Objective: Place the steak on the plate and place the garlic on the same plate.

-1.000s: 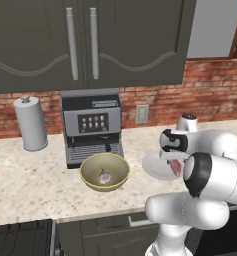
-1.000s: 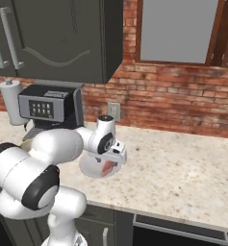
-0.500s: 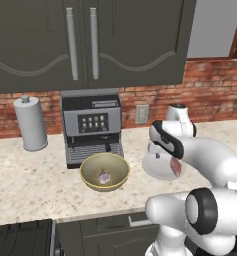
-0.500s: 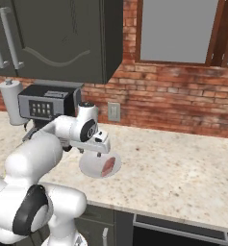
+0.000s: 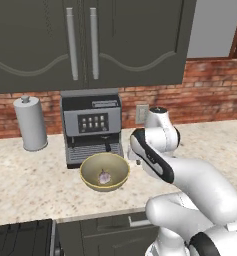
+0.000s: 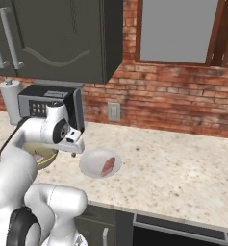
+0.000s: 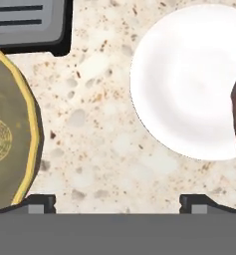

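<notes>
The garlic (image 5: 104, 176) lay in the yellow bowl (image 5: 104, 171) on the bench (image 5: 35, 180), in front of the coffee machine (image 5: 91, 126), while the tool (image 7: 117, 201), spread wide and holding nothing, hung over bare bench between the bowl and the white plate (image 6: 94, 162), where the steak (image 6: 108, 166) sat.
</notes>
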Controlling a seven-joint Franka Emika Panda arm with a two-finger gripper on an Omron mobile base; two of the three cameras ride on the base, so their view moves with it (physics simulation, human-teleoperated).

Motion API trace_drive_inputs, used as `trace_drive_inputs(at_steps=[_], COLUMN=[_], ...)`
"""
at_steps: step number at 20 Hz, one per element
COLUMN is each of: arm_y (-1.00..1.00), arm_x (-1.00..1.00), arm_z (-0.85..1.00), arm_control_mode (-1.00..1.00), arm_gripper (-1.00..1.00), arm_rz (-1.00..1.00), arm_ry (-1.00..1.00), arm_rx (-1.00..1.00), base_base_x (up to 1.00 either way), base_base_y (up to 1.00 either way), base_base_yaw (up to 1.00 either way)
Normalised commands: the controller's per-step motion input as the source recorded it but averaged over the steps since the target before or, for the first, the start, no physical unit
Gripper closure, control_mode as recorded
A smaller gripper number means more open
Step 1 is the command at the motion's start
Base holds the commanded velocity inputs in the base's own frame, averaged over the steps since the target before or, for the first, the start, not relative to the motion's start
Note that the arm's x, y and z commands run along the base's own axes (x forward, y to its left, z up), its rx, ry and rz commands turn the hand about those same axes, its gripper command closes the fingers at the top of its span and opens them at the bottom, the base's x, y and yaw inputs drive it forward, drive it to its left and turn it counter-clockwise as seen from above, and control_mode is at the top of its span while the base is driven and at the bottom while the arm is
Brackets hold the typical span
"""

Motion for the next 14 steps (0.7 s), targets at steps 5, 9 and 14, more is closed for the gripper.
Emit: trace_drive_inputs(at_steps=[5, 9, 14], arm_y=[0.78, 0.86, 0.74], arm_x=[-0.10, 0.00, 0.02], arm_z=[0.26, 0.22, 0.08], arm_control_mode=[-1.00, -1.00, -1.00], arm_gripper=[-1.00, -1.00, -1.00], arm_rz=[0.01, 0.04, 0.09], arm_ry=[0.00, 0.00, 0.01], arm_rx=[0.00, 0.00, 0.00], base_base_x=[0.00, 0.00, 0.00], base_base_y=[0.00, 0.00, 0.00], base_base_yaw=[0.00, 0.00, 0.00])
